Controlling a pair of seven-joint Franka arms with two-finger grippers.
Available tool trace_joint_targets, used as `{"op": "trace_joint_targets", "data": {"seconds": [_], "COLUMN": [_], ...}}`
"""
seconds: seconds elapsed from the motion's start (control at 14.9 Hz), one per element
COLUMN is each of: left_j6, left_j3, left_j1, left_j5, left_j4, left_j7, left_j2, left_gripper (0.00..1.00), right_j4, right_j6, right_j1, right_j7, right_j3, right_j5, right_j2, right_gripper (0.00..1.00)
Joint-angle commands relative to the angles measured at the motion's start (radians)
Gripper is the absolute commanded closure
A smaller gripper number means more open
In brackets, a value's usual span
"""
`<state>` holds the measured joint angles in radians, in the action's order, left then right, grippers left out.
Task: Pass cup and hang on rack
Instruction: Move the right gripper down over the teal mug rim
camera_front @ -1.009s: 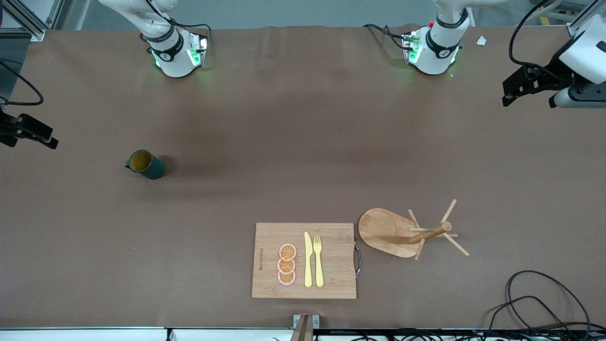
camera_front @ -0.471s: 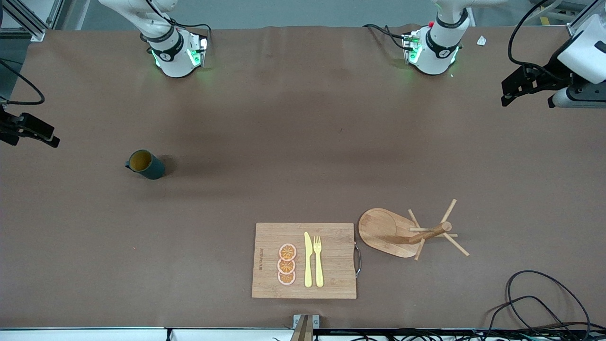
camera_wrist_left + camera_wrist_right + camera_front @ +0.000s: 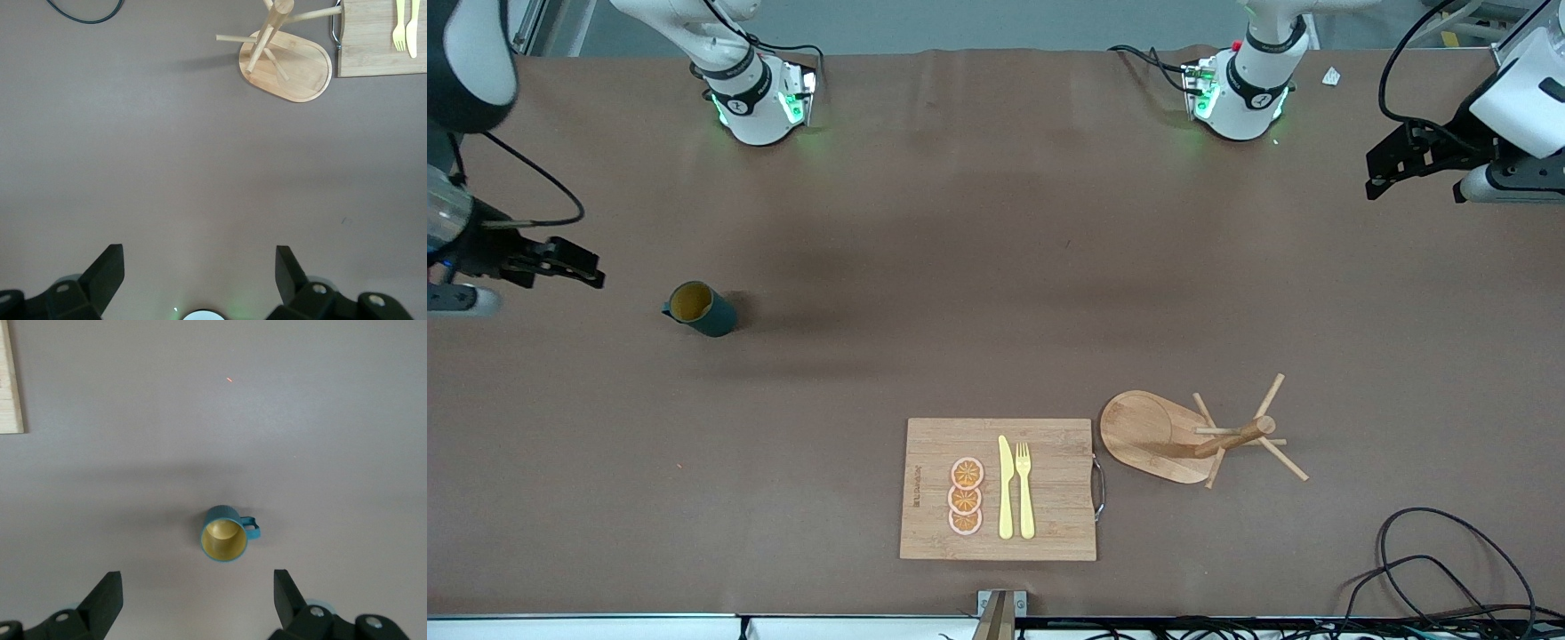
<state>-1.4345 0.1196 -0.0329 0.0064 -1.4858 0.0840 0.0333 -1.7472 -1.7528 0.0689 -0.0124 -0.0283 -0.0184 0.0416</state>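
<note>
The dark teal cup [image 3: 698, 308] with a yellow inside stands upright on the brown table toward the right arm's end. In the right wrist view the cup [image 3: 225, 535] lies just ahead of my open, empty right gripper [image 3: 197, 587]. My right gripper [image 3: 587, 267] hangs over the table beside the cup, apart from it. The bamboo rack [image 3: 1200, 436] stands toward the left arm's end, next to the cutting board. My left gripper [image 3: 1378, 173] is open and empty over bare table at the left arm's end. In the left wrist view my left gripper [image 3: 197, 267] is well away from the rack [image 3: 287, 57].
A wooden cutting board [image 3: 996, 489] with a yellow knife, a yellow fork and orange slices lies near the table's front edge. Black cables [image 3: 1432, 569] lie at the near corner at the left arm's end. The board's edge shows in the right wrist view [image 3: 10, 380].
My right arm has come in from the table's end toward the cup. My left gripper has barely shifted. The cup and rack have not moved.
</note>
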Motion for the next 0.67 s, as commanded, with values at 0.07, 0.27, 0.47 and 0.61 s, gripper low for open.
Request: {"op": "trace_joint_targets", "data": {"seconds": [0.07, 0.27, 0.47, 0.61], "left_j6": [0.013, 0.009, 0.005, 0.003], "left_j3": [0.006, 0.006, 0.006, 0.006], "left_j1": [0.004, 0.004, -0.001, -0.004], "left_j5": [0.003, 0.003, 0.003, 0.003], "left_j4": [0.019, 0.019, 0.022, 0.022], "left_j7": [0.011, 0.011, 0.011, 0.010], "left_j2": [-0.007, -0.010, -0.010, -0.010], "left_gripper": [0.00, 0.00, 0.00, 0.00], "right_j4": [-0.190, -0.293, -0.385, -0.431], "right_j6": [-0.187, -0.302, -0.365, -0.402], "right_j1": [0.000, 0.008, 0.003, -0.001], "right_j7": [0.017, 0.017, 0.017, 0.017], "right_j3": [0.005, 0.005, 0.005, 0.005], "right_j5": [-0.023, -0.029, -0.032, -0.037], "right_j2": [-0.028, -0.023, -0.026, -0.031], "right_gripper": [0.00, 0.00, 0.00, 0.00]}}
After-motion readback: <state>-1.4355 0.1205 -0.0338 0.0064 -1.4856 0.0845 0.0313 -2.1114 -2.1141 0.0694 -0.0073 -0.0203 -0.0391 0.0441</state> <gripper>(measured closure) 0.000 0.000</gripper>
